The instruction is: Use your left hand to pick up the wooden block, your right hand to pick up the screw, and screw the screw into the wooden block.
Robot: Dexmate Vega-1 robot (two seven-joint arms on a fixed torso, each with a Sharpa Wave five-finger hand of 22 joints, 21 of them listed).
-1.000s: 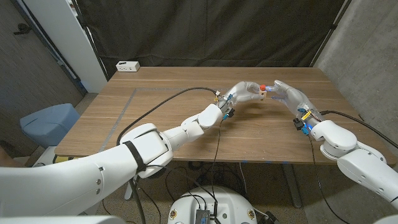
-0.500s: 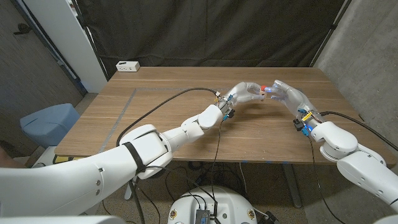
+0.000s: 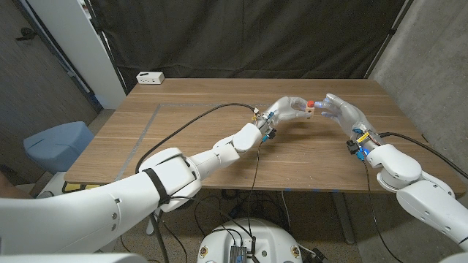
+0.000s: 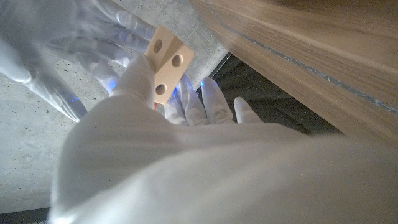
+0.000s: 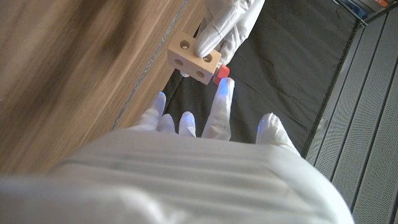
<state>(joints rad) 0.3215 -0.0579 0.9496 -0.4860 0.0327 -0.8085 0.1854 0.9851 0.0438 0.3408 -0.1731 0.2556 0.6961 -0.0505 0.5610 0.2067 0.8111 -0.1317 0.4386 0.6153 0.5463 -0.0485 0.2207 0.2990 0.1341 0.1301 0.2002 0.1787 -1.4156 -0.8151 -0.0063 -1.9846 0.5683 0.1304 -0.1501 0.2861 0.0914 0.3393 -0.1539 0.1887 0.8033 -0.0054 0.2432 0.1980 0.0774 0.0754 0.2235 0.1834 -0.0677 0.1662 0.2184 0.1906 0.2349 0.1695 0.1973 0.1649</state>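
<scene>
**Screw seated in the block, right fingers at its head**

At the head view's left sits a white box point(image 3: 150, 77) on the far corner of the table point(image 3: 183, 146). Moving right, the left hand point(image 3: 287, 109) is raised above the far middle of the table and grips the wooden block point(image 3: 310, 109) at its fingertips. The right wrist view shows those fingers clamped over the top of the block point(image 5: 194, 61), leaving two holed faces bare.

The screw point(image 3: 310, 101), red-headed, stands out of the block on its upper side in the head view; in the right wrist view its head point(image 5: 221, 74) juts from the block's end, nearest the right hand's fingers point(image 5: 222, 106). Its shank is hidden, so how deep it sits cannot be told.

Just right of the block, the right hand point(image 3: 341, 111) has its fingers spread and reaching toward the screw. One fingertip lies at or just beside the red head, but no pinch on it is visible, so the hand reads as holding nothing.

The coming turn appears to hinge on this: the screw's axis runs out of the block toward the right hand, which must close around the head to twist it while the left hand holds the block steady.
</scene>
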